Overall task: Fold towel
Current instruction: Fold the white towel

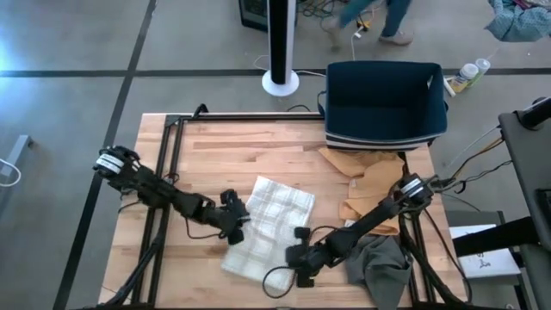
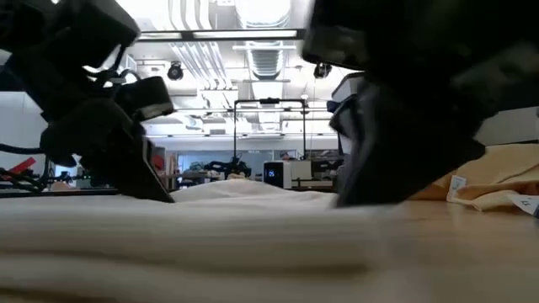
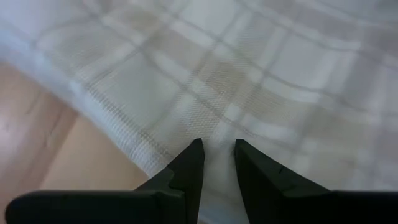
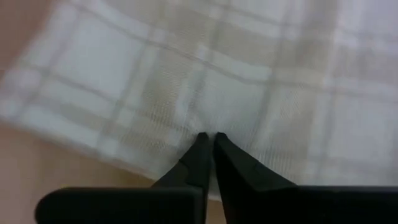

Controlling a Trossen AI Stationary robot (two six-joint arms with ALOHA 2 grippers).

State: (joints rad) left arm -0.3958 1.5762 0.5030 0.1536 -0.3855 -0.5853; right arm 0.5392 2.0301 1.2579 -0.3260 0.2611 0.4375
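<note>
A white towel with a pale plaid pattern (image 1: 269,226) lies flat on the wooden table, near its middle, and fills the foreground of the low view (image 2: 253,244). My left gripper (image 1: 236,219) sits at the towel's left edge, part open. My right gripper (image 1: 299,252) sits at the towel's right edge, toward the near end, shut on it (image 4: 209,135). Both arms reach low over the table, the left arm (image 2: 109,143) and the right arm (image 2: 404,118) dark in the low view. My left gripper is part open at the towel's left edge (image 3: 217,134), not yet pinching it. The fingers slant down from the table's left. The towel rests on the table. My right gripper pinches the towel near its right edge (image 4: 208,124) with the fingers almost together, slanting down from the right. The cloth lies on the table.
A dark blue bin (image 1: 385,103) stands at the table's far right. Tan cloths (image 1: 370,185) lie in front of it, and a grey cloth (image 1: 383,267) lies near the right near corner. Bare wood (image 1: 215,151) shows on the far left.
</note>
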